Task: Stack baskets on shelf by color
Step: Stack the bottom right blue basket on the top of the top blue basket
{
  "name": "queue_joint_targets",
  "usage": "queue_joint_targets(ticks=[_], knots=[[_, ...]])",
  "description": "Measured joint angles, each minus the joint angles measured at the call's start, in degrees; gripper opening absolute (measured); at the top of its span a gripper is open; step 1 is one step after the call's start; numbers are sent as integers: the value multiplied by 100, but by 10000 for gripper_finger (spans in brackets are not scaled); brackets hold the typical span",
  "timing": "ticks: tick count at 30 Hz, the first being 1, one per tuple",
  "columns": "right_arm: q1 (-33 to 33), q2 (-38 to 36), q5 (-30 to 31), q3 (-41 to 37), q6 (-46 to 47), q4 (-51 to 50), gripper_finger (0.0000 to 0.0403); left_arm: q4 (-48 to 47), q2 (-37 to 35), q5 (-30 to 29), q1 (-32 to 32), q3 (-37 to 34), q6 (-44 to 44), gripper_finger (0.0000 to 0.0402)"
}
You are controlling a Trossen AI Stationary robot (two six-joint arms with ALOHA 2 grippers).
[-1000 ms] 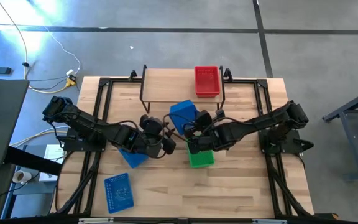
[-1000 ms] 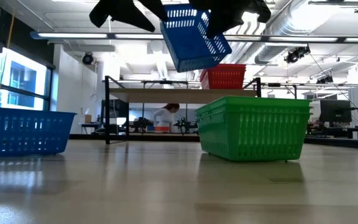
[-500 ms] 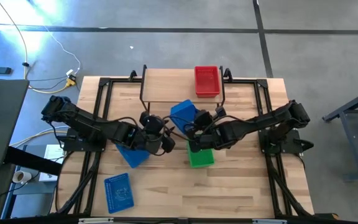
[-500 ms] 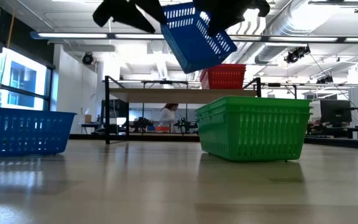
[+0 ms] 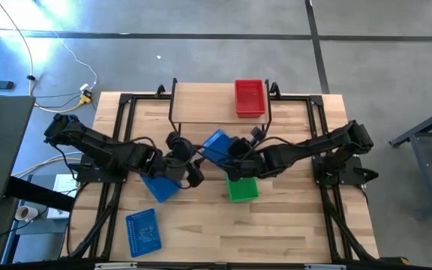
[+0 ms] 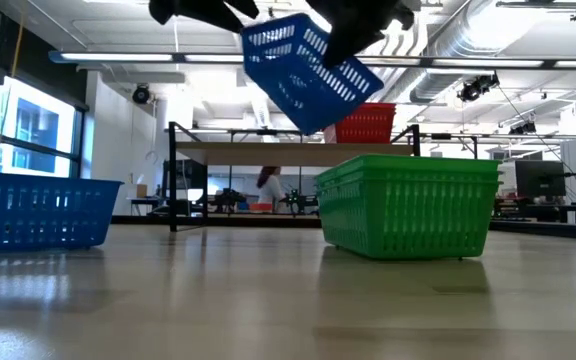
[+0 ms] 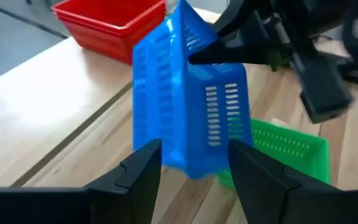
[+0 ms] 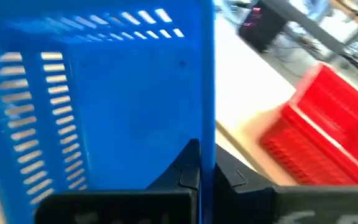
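Observation:
A blue basket (image 5: 215, 144) hangs tilted over the table's middle, just in front of the shelf (image 5: 201, 103); my right gripper (image 5: 235, 152) is shut on it. My left gripper (image 5: 194, 166) is open just left of it, and the basket's lower end (image 7: 191, 163) shows beyond its fingertips; I cannot tell whether they touch. A red basket (image 5: 250, 97) rests by its bottom on the shelf's right end. On the tabletop sit a green basket (image 5: 242, 187) and two more blue baskets (image 5: 159, 187) (image 5: 142, 230). My right gripper pinches one wall of the blue basket at its rim (image 8: 208, 163), one finger on each face of the wall. The fingers come slanting down from the table's right. The basket is lifted clear and tilted (image 6: 306, 72), its body reaching away toward my left gripper.
The shelf's black legs (image 5: 173, 112) stand to either side of the hanging basket. The green basket lies under my right arm, and one blue basket under my left arm. Free tabletop lies along the near edge at the right (image 5: 291, 232).
My right gripper has rolled its wrist, and the blue basket has tipped further over while staying clear of the table. My left gripper has risen a little, rolled, and drawn slightly toward the table's left.

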Motion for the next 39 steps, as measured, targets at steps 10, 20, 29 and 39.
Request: queue_joint_targets(ticks=[10,20,29,39], knots=[[-28,2,-839,0,-437,291,0,-9,-2,506,225,0,179,174],[-78,7,-1104,0,-1169,576,0,-791,-2,838,662,0,-15,174],[-252,9,-1576,0,-1280,581,0,-852,37,842,805,0,227,161],[-264,9,-1588,0,-1374,809,0,-866,39,1045,937,0,537,43]])
